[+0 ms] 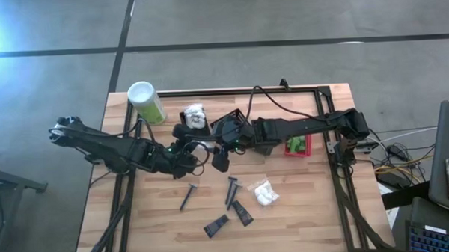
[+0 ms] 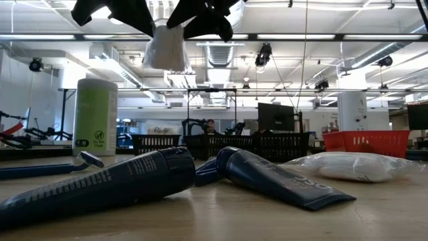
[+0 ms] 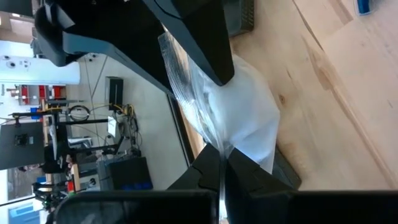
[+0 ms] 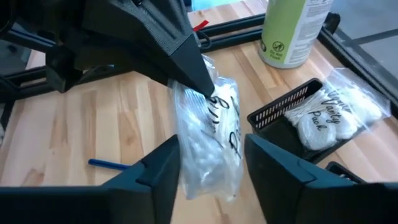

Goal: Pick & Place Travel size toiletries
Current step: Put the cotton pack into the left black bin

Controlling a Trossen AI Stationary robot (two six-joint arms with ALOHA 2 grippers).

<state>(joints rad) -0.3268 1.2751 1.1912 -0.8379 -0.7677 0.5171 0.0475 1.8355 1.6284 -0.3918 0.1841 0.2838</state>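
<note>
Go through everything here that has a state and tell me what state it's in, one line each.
Left gripper: shut on the clear packet, held above the table.
Clear packet: hanging in the air.
Right gripper: fingers open either side of the packet.
Black basket: holds one white packet.
Green canister: upright, lid on.
Dark tubes: lying flat.

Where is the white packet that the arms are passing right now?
In the right wrist view the white packet hangs above the table's middle, pinched at its top by the left gripper, between the right gripper's open fingers, beside the black basket.
</note>
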